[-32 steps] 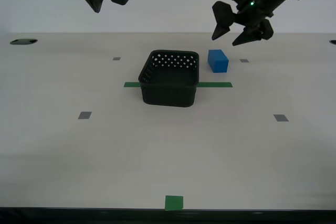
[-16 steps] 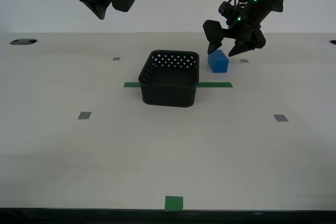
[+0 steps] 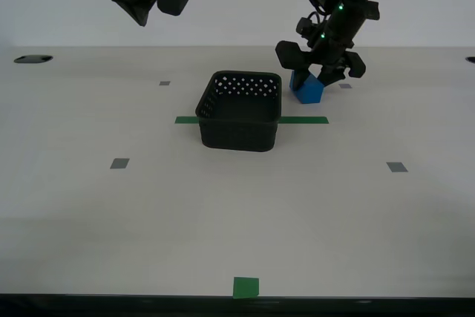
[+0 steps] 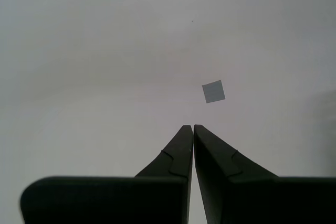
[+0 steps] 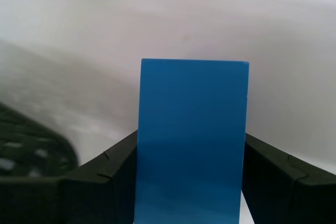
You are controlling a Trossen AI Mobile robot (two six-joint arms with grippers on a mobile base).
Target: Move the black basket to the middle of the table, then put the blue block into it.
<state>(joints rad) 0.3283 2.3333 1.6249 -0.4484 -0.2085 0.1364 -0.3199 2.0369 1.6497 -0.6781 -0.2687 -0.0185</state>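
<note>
The black basket (image 3: 239, 113) stands on the table (image 3: 223, 213) over the green tape strip (image 3: 304, 119), near the middle. The blue block (image 3: 308, 90) sits on the table just to the exterior view's right of the basket, behind the strip. My first gripper (image 3: 313, 76) is down over the block with its jaws open, one on each side. The first wrist view shows the block (image 5: 193, 129) filling the gap between the fingers (image 5: 273, 182). My second gripper (image 3: 141, 14) hangs high at the exterior view's upper left, shut and empty; its wrist view (image 4: 193, 127) shows the jaws together over bare table.
Small grey squares lie on the table (image 3: 165, 83) (image 3: 119, 162) (image 3: 397, 167) (image 3: 345, 85). A green square (image 3: 246, 286) is at the front edge. A dark hole (image 3: 33, 59) is at the far left. The basket's blurred wall (image 5: 21, 156) shows beside my first gripper.
My first gripper has come down and toward the exterior view's left, from above the block to straddling it. The second arm has barely moved. The basket has stayed put.
</note>
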